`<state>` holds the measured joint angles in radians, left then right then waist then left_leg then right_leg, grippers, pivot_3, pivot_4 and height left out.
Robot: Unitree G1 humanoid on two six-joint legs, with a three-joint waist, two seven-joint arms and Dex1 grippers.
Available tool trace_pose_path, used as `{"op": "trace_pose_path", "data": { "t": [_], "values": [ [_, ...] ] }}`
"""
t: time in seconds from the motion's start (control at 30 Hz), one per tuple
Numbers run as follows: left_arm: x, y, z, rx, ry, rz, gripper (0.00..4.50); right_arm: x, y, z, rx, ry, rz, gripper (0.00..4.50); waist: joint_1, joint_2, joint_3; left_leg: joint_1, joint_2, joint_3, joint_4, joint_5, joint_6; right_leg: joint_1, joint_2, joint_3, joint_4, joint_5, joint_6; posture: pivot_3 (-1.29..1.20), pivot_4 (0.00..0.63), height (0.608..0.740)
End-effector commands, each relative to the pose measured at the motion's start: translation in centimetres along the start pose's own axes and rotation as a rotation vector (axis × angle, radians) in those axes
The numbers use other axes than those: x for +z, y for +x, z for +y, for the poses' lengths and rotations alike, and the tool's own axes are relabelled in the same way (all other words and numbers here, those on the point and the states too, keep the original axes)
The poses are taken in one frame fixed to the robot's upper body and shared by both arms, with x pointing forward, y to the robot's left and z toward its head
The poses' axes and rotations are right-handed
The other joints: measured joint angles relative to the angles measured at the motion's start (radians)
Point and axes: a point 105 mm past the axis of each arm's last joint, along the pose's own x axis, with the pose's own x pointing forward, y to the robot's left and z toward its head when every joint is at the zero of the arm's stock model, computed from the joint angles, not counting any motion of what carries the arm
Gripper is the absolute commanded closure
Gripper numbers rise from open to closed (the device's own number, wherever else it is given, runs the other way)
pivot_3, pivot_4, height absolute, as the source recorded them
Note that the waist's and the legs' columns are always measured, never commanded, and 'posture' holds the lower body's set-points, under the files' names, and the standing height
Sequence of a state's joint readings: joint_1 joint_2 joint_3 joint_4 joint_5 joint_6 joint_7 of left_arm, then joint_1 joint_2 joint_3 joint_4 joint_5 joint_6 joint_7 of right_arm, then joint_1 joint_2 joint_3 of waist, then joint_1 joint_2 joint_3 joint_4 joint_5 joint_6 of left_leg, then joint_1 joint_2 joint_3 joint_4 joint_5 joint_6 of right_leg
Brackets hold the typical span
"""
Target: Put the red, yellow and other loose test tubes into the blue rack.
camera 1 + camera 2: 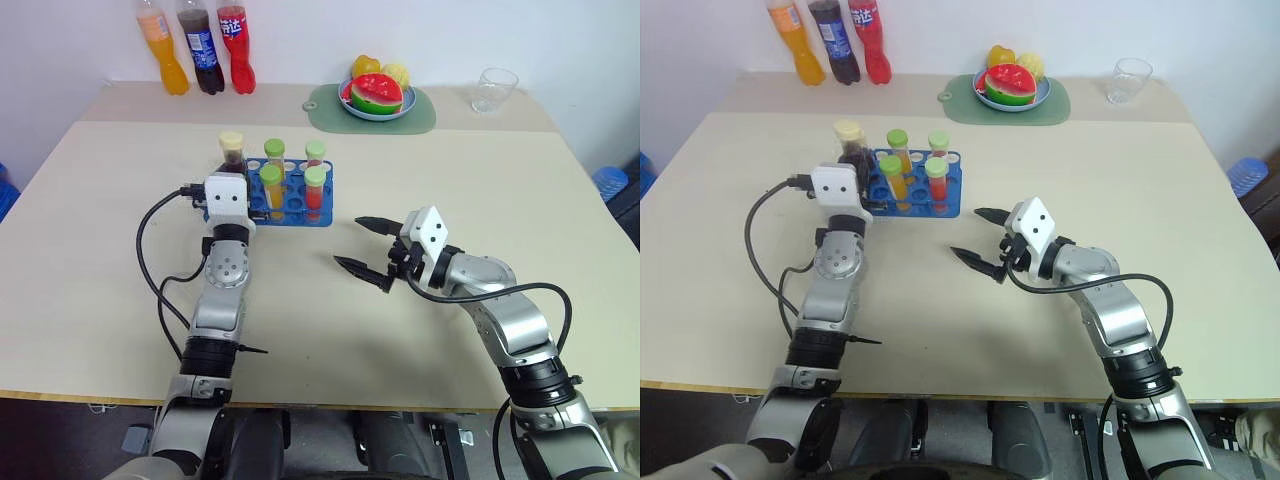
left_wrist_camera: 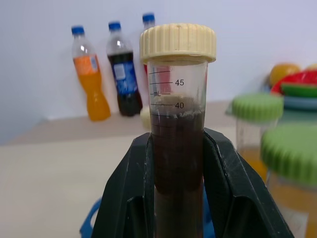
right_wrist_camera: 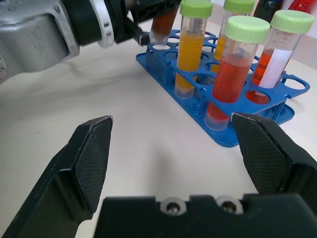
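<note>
The maroon tube [image 2: 177, 148], cream-capped, stands upright clamped in the left gripper [image 2: 177, 198] at the far-left corner of the blue rack [image 1: 322, 216], its bottom tip just above the holes there. Four green-capped tubes [image 1: 315, 190] stand in the rack, holding orange, yellow and red liquid. The rack sits mid-table [image 1: 450, 180]. The right gripper [image 1: 365, 248] hovers near the rack's right end, fingers [image 3: 91, 158] wide apart and empty. Three soda bottles [image 1: 208, 50], a fruit plate [image 1: 385, 112] and a glass [image 1: 494, 90] stand along the far edge.

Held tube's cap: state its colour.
Cream cap on the tube in the left gripper; clearest in left wrist view.
</note>
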<state>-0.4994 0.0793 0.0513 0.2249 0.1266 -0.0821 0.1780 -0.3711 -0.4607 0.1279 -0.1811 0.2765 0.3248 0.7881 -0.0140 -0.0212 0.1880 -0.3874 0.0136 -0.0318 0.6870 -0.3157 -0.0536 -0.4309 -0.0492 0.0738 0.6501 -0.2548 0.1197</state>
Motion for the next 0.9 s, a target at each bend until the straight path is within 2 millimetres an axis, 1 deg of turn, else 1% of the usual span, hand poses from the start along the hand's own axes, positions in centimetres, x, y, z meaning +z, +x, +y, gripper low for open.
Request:
{"op": "trace_pose_path", "data": {
  "t": [0.03,0.23,0.37,0.53,0.63,0.73,0.8,0.9],
  "values": [
    [1.1,0.7,0.2,0.009,0.009,-0.034,3.72,1.0,-0.1,-0.1,-0.003,-0.033,-0.033,0.25,0.001,0.000,0.000,0.000,0.000,0.000,0.000,0.000,0.000,0.000,0.000,0.000,0.000,0.000,0.000,0.00,0.150,0.734],
    [0.6,1.3,0.0,0.006,0.016,-0.017,3.72,0.9,-0.1,-0.1,-0.004,-0.033,-0.032,0.25,0.001,0.000,0.000,0.000,0.000,0.000,0.000,0.000,0.000,0.000,0.000,0.000,0.000,0.000,0.000,0.00,0.150,0.734],
    [0.0,1.5,0.4,0.027,0.065,0.007,3.72,0.8,-0.1,0.0,-0.003,-0.035,-0.029,0.25,0.000,0.000,0.000,0.000,0.000,0.000,0.000,0.000,0.000,0.000,0.000,0.000,0.000,0.000,0.000,0.00,0.150,0.734],
    [-0.5,1.4,0.7,0.045,0.043,0.024,3.72,0.7,-0.3,0.0,-0.005,-0.034,-0.027,0.25,-0.002,0.000,0.000,0.000,0.000,0.000,0.000,0.000,0.000,0.000,0.000,0.000,0.000,0.000,0.000,0.00,0.150,0.734],
    [-0.6,1.2,0.6,0.042,-0.009,0.023,3.72,0.7,-0.3,0.1,-0.005,-0.033,-0.027,0.25,-0.003,0.000,0.000,0.001,0.000,0.000,0.000,0.000,0.000,0.000,0.000,0.000,0.000,0.000,0.000,0.00,0.150,0.734],
    [-0.8,0.8,1.0,0.058,-0.051,0.015,3.72,0.7,-0.2,0.1,-0.004,-0.034,-0.027,0.25,-0.001,0.000,0.000,0.001,0.000,0.000,0.000,0.000,0.000,0.000,0.000,0.000,0.000,0.000,0.000,0.00,0.150,0.734],
    [-0.6,0.3,1.2,0.059,-0.104,-0.016,3.72,0.7,-0.1,0.0,-0.002,-0.035,-0.029,0.25,-0.002,0.000,0.000,0.001,0.000,0.000,0.000,0.000,0.000,0.000,0.000,0.000,0.000,0.000,0.000,0.00,0.150,0.734],
    [-0.5,-0.2,1.1,0.046,-0.133,-0.040,3.72,0.7,0.0,0.1,0.003,-0.036,-0.030,0.25,-0.002,0.000,0.000,0.001,0.000,0.000,-0.001,0.000,0.000,0.000,0.000,0.000,0.000,0.000,0.000,0.00,0.150,0.734]
  ]
}}
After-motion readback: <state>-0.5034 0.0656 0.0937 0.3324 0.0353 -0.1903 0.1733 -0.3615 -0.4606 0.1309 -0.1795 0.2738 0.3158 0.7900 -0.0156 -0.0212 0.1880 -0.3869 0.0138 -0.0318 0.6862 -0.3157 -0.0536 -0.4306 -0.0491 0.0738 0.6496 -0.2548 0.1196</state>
